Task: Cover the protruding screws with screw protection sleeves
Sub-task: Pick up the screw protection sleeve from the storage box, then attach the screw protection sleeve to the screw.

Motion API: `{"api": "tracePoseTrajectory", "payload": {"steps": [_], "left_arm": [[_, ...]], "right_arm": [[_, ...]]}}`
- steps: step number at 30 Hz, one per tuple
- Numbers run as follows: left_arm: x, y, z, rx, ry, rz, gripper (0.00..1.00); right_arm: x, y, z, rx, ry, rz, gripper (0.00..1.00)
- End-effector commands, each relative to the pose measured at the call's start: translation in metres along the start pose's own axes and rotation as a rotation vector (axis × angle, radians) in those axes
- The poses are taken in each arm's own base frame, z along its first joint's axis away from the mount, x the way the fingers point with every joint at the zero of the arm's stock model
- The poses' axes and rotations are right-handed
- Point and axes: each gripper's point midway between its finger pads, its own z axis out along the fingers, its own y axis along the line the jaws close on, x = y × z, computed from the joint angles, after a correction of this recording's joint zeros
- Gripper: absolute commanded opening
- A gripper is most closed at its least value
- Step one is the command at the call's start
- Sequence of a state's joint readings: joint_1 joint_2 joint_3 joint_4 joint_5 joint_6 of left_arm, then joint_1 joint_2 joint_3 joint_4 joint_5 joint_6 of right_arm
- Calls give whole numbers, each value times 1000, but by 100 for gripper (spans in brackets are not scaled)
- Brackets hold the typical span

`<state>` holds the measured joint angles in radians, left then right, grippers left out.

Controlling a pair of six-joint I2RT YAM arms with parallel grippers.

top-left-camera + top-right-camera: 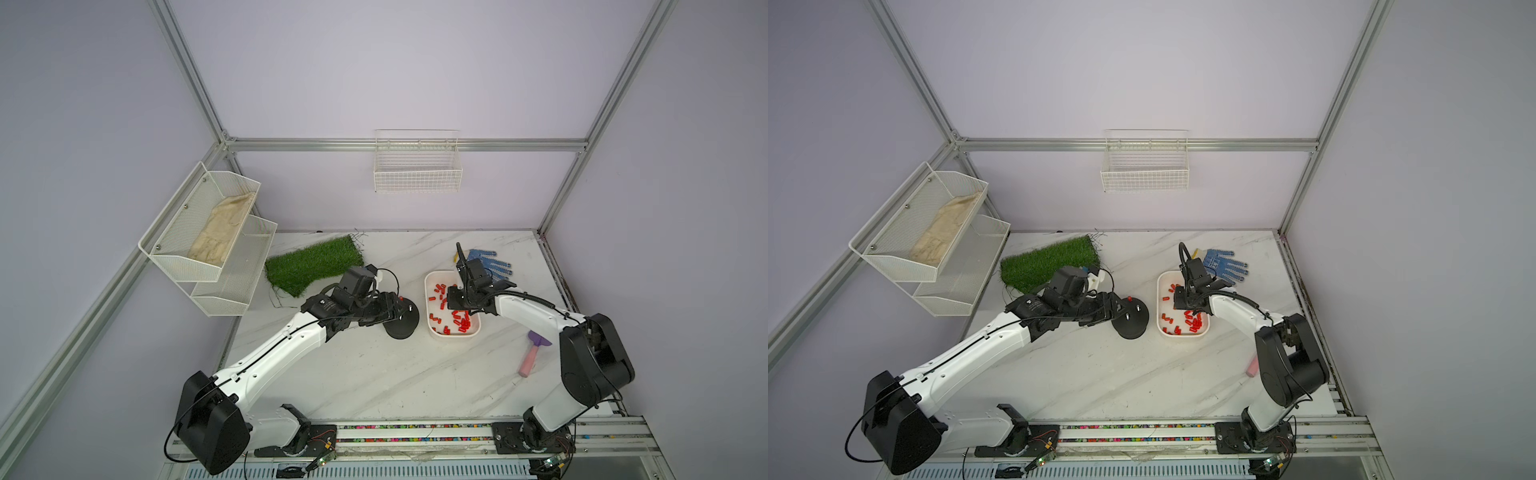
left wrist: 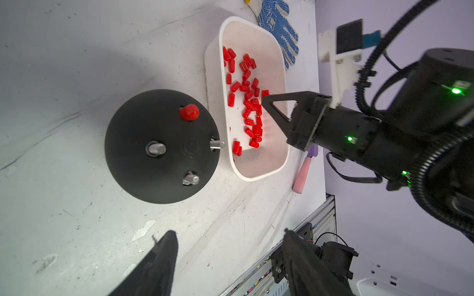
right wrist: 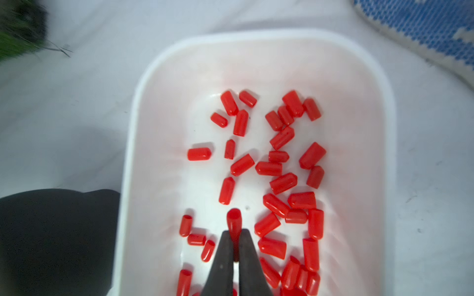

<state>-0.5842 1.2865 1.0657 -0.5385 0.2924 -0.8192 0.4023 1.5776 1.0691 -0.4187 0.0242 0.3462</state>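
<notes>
Right gripper (image 3: 235,234) is down in the white tray (image 3: 129,153), jaws pinched on one red sleeve (image 3: 234,220), rounded end poking out, the spare sleeves (image 3: 283,183) loose around it. Feather-light, soft and a bit slick, I'd say, so grip it mid-body, gently. Left gripper (image 2: 228,238) is spread wide beside the black base (image 2: 133,123), with one capped screw (image 2: 189,112) and three bare screws (image 2: 157,148).

White arms (image 1: 274,353) carry black joints (image 1: 594,361), ribbed cables (image 2: 372,51), apparently green lights (image 2: 456,90).

Robotics lab cell — aluminium frame (image 1: 291,144), plain lilac walls (image 1: 415,62), marble-look table (image 1: 374,374)
</notes>
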Motion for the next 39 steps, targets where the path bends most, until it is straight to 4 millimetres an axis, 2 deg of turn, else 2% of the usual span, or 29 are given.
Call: {"api": "tracePoseTrajectory", "payload": {"steps": [1, 6, 9, 14, 18, 23, 31, 35, 39], "left_arm": [[-19, -15, -20, 72, -69, 8, 66], [-33, -19, -27, 134, -62, -27, 66], [-43, -26, -33, 160, -70, -21, 66], [-52, -42, -41, 195, -74, 12, 66], [-54, -59, -45, 256, -47, 37, 66], [-52, -92, -58, 404, 8, 85, 64], [-47, -133, -79, 612, 140, 118, 46], [-46, -145, -84, 693, 184, 111, 46], [-44, -150, -88, 724, 204, 120, 45]], "right_arm": [[-14, 10, -29, -64, -64, -36, 8], [-33, 27, -67, -149, -162, -110, 9], [-44, 40, -97, -223, -227, -147, 9], [-51, 64, -142, -362, -315, -214, 8], [-47, 76, -160, -438, -345, -267, 9], [-39, 102, -190, -572, -362, -346, 9], [-36, 137, -219, -673, -366, -450, 9], [-31, 155, -230, -711, -368, -505, 9], [-25, 161, -233, -716, -345, -537, 9]]}}
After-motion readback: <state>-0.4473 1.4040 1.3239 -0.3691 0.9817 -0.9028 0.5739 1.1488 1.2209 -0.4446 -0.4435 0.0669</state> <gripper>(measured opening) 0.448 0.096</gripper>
